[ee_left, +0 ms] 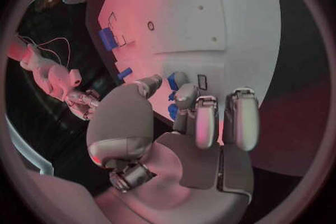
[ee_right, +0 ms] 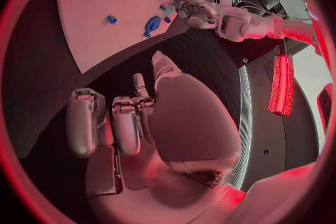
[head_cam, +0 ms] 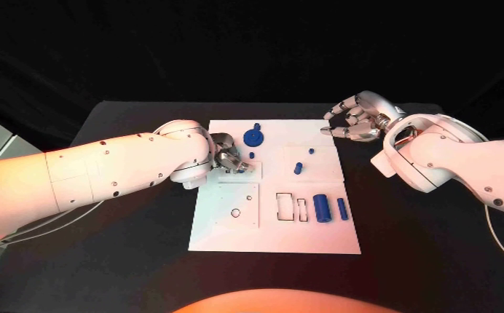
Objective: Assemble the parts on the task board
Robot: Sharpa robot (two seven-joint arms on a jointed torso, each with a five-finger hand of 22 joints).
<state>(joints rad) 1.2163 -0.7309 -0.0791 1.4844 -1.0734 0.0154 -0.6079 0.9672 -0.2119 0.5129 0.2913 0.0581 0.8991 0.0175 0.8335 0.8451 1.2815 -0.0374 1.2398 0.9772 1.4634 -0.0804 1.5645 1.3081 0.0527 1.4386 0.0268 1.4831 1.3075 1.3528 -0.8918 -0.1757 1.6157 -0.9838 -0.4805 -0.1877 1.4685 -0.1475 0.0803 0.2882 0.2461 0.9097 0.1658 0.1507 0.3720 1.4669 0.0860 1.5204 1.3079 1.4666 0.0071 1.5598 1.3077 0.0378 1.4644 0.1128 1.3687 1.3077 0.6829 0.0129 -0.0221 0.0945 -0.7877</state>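
The white task board (head_cam: 226, 229) lies in the middle of the black table. My left hand (head_cam: 225, 156) hovers over its far left part. Its thumb and a finger pinch a small blue part (ee_left: 173, 81), and a second blue bit (ee_left: 172, 111) sits beside the fingers. A blue disc (head_cam: 253, 137) and a short peg (head_cam: 251, 155) stand just right of that hand. Another peg (head_cam: 298, 168) stands mid-board. Two blue cylinders (head_cam: 323, 207) lie near the right edge. My right hand (head_cam: 357, 120) hovers past the board's far right corner, fingers loosely bent and apart, holding nothing.
Rectangular slots (head_cam: 285, 207) are outlined in the board left of the cylinders, and a round hole (head_cam: 235, 212) lies in its near left panel. Bare black table (head_cam: 420, 255) surrounds the board on every side.
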